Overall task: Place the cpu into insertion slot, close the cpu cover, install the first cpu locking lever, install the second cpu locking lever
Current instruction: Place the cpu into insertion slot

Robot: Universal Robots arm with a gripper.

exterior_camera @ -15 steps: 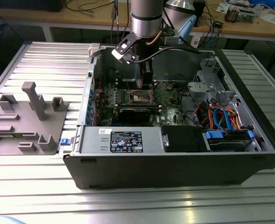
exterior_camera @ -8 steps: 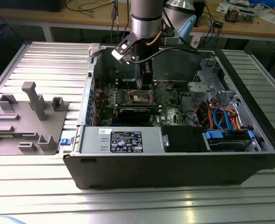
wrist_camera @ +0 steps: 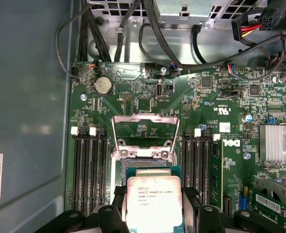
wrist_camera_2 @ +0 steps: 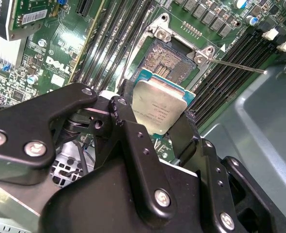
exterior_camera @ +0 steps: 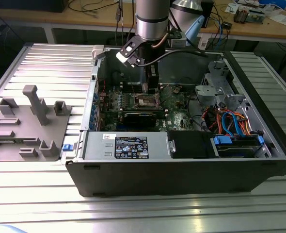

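My pincer (wrist_camera_2: 155, 122) is clenched on the cpu (wrist_camera_2: 158, 103), gripping it by its edges between the fingers (wrist_camera_2: 184, 133). The insertion slot (wrist_camera_2: 171, 62) lies bare just ahead of the pincer, with the cpu cover (wrist_camera: 143, 127) standing open beyond it. I'd square the cpu to the slot and lower it level, without force.

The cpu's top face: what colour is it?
The cpu has a silver-grey top with a teal-green border, clearest in the second wrist view.
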